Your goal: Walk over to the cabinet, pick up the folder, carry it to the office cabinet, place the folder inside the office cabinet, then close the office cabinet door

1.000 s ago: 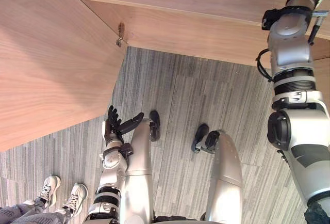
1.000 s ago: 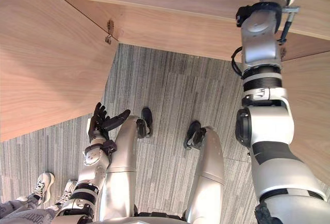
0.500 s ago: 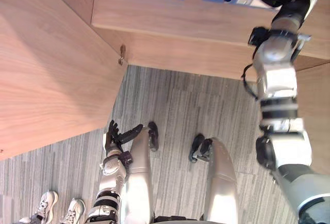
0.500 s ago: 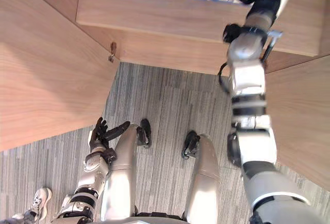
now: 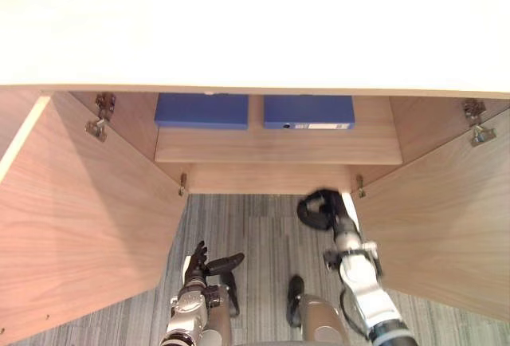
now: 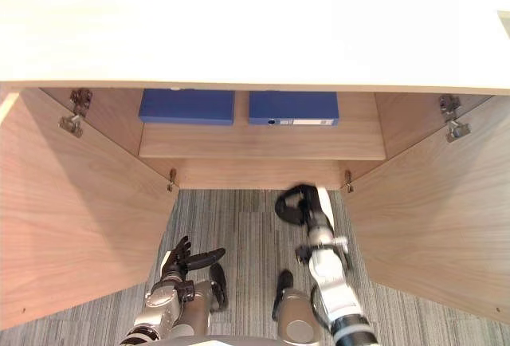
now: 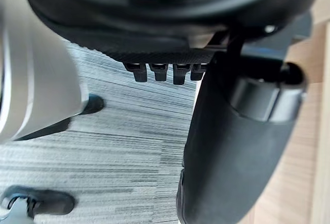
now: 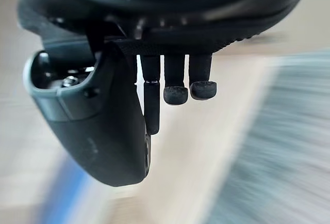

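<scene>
The right hand [image 5: 319, 209] is hanging in front of the open cabinet's lower edge with its fingers [image 8: 175, 82] loosely bent and apart from the thumb [image 8: 98, 131], and it is gripping nothing. It is sitting below the shelf [image 5: 279, 148] and just beside the small lower hinge [image 5: 359, 186] on the right side, with the grey striped carpet [image 5: 255, 230] showing beneath it. The left hand [image 5: 201, 263] is hanging low over the carpet, well apart from the cabinet, with its fingers [image 7: 157, 72] straight and spread and its thumb [image 7: 232, 146] pointing out to the side; it too is holding nothing. Further in, two folders are lying flat side by side on the shelf, near each other but with a strip of bare wood between them. The labelled blue folder [image 5: 309, 112], with a white strip and a small round hole on its spine, is resting on the right, above and behind the right hand and not touching it. The plain blue folder [image 5: 202, 111] is resting on the left. Both cabinet doors are standing wide open: the left door [image 5: 80, 218] is swinging out toward the robot's left and the right door [image 5: 438, 218] toward its right, each hanging on metal upper hinges [image 5: 99, 116]. A pale cabinet top [image 5: 255, 27] is spanning the upper part of both eye views.
</scene>
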